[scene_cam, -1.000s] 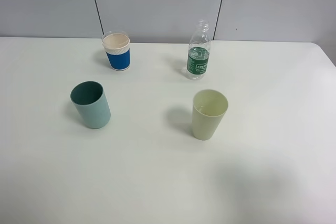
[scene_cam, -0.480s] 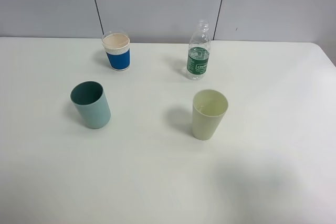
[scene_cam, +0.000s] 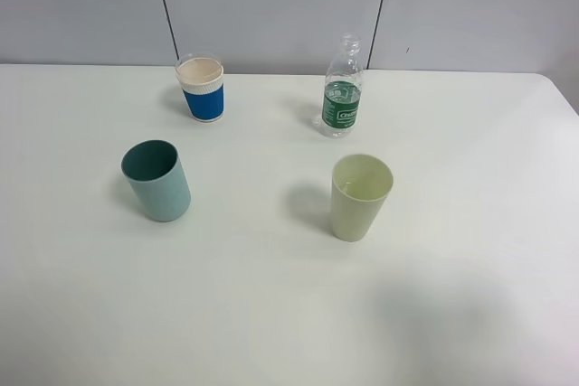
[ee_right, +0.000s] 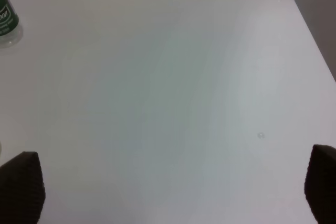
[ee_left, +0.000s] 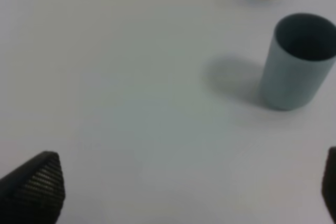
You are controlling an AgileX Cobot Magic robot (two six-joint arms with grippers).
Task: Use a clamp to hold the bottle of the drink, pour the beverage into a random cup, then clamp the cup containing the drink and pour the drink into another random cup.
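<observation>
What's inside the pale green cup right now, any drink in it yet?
The pale green cup stands upright; the overhead view shows only its pale inner wall. The bottom is hidden by the near wall, so a little liquid can't be ruled out. The bottle stands upright behind it.

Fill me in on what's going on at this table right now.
Nothing is being handled yet. A water bottle with a green label stands at the back of the white table, uncapped as far as I can tell, with a blue paper cup to its left. Nearer the front stand a teal cup and a pale green cup. The left claw and right claw both hang open over bare table, holding nothing. No pouring has begun.
</observation>
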